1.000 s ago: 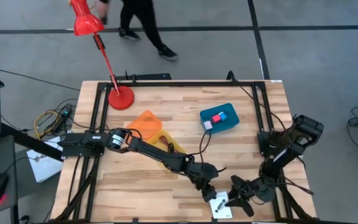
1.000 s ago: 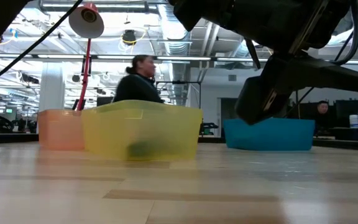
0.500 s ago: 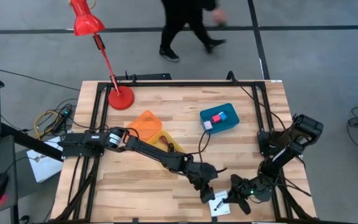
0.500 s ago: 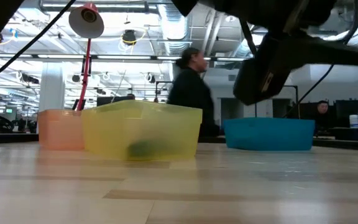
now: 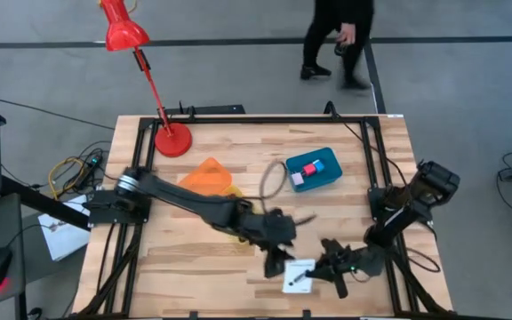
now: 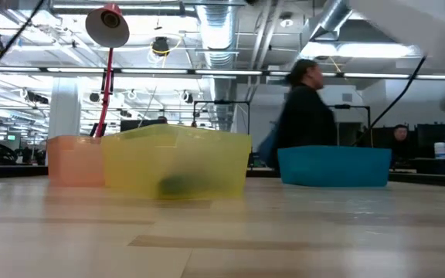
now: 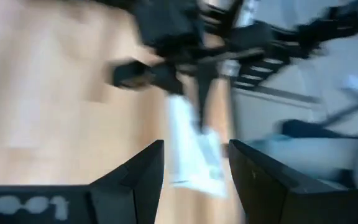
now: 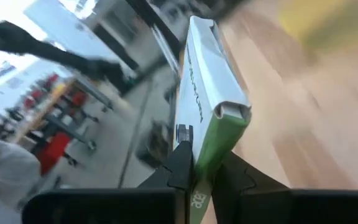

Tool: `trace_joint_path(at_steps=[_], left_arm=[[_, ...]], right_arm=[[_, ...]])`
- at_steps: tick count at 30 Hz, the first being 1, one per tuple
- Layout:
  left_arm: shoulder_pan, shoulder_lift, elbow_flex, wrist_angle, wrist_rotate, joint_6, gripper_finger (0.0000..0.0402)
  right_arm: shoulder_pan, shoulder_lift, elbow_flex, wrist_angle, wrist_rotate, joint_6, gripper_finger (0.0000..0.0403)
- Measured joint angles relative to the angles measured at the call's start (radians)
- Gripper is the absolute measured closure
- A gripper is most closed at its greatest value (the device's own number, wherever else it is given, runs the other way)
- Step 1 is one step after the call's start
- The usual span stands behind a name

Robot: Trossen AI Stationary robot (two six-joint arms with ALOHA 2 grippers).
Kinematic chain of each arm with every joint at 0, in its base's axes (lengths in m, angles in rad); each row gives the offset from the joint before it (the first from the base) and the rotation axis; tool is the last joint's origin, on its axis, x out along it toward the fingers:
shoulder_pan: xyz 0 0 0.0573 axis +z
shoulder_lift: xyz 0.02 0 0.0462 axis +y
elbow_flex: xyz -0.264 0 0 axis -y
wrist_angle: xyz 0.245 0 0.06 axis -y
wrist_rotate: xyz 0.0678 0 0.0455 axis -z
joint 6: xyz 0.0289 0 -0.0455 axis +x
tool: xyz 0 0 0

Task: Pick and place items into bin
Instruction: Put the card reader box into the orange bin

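Note:
A white card [image 5: 296, 274] with a dark picture lies near the table's near edge, right of the middle. In the right wrist view the card [image 8: 207, 93] shows a green side. My right gripper [image 5: 323, 271] is shut on it from the right. My left gripper [image 5: 274, 265] hangs open above the table just left of the card, with nothing between its fingers [image 7: 138, 171]. The blue bin [image 5: 314, 169] at the far right holds pink, red and blue cubes. My right gripper pinches the card's right-hand edge [image 8: 197, 165] between its two fingers. The fingers come nearly level from the table's right side. The card sticks out beyond the fingertips toward the left gripper, tilted. Whether any part of it rests on the table I cannot tell.
An orange bin [image 5: 207, 173] and a yellow bin [image 5: 232, 191] stand left of the middle, partly under the left arm. A red desk lamp [image 5: 172, 138] stands at the far left corner. A person [image 5: 336, 36] walks beyond the far edge. Bare wood lies at the near left.
My left gripper has risen from the card and rolled, staying open. My right gripper has shut on the card and drawn a little toward the table's left and far side. The card has shifted that way with it.

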Motion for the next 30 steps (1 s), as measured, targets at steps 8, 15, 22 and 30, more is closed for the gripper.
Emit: trace_joint_path(at_steps=[8, 15, 22, 30], left_arm=[[-0.093, -0.181, -0.001, -0.334, -0.629, 0.116, 0.0233], [-0.155, -0.23, -0.001, -0.535, -0.886, -0.093, 0.0233], [-0.199, -0.269, -0.001, -0.893, -0.999, -0.41, 0.0233], [-0.232, -0.28, -0.02, -1.019, -1.046, -0.517, 0.0233]], right_arm=[[-0.291, -0.149, 0.111, -0.092, -0.106, -0.416, 0.0378], [-0.665, -0.203, 0.423, -0.587, -0.16, -0.4, 0.037], [-0.913, 0.03, 0.662, -0.669, -0.467, -0.358, 0.0376], [-0.984, 0.32, 0.948, -0.657, -0.563, -0.352, 0.0375]])
